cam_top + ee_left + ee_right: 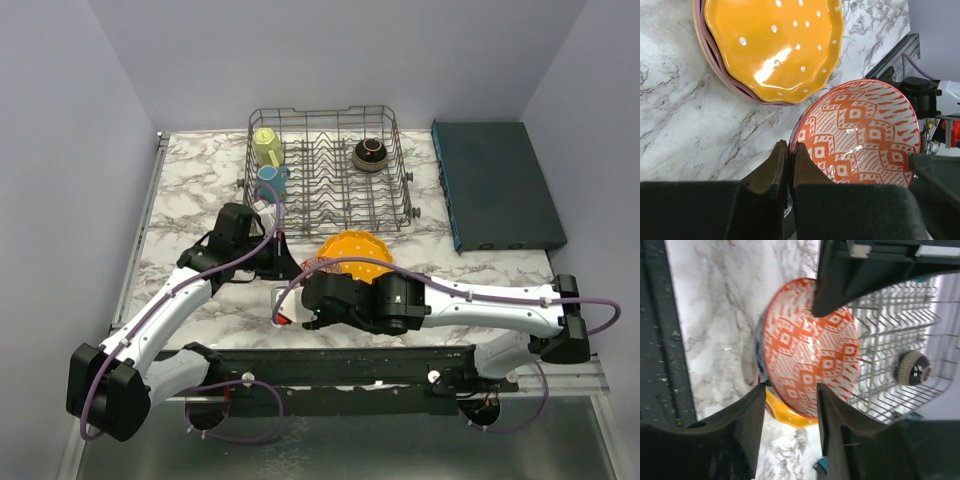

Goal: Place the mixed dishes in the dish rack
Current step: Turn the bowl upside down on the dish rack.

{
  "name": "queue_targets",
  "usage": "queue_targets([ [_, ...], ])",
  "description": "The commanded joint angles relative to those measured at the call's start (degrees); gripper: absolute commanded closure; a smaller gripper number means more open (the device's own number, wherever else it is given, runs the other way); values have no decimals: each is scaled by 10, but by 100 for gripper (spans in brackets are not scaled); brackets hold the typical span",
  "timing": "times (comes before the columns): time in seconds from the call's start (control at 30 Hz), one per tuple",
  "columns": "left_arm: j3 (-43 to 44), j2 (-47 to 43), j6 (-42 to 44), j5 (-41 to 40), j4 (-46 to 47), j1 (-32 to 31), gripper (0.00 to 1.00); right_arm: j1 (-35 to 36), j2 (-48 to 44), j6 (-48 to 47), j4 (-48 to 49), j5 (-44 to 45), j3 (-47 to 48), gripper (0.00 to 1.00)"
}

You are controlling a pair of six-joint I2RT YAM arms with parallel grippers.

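The left fingers (807, 175) pinch the red-patterned bowl (860, 135) by its rim, the right fingers (747, 430) spread astride it, with the dish rack (325, 110) toward the counter's (190, 190) far edge.

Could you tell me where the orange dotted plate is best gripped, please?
The orange plate lies flat on a pink plate, so only its upturned scalloped rim offers a hold. Probably pinch that from the right, where open table shows beside it.

Robot lab booth; bare grey walls (330, 50) box in a marble-patterned table (195, 175) bearing a dish rack (320, 110).
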Motion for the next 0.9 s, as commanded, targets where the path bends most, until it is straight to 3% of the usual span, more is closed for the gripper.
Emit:
queue_targets([
  [0.0, 3, -10, -3, 24, 11, -2, 100, -2, -38, 0, 53, 73, -28, 49],
  [0.13, 3, -11, -3, 23, 11, -2, 100, -1, -67, 15, 104, 104, -55, 40],
  [0.33, 4, -11, -2, 20, 11, -2, 100, -2, -111, 47, 184, 159, -96, 38],
  [0.47, 3, -8, -2, 17, 10, -2, 100, -9, -129, 92, 229, 210, -106, 30],
  [0.67, 5, -13, -2, -1, 10, -1, 100, -90, -87, 226, 143, 212, -54, 30],
  [0.87, 5, -22, -11, -28, 9, -1, 100, -154, -105, 284, 163, 162, -51, 22],
])
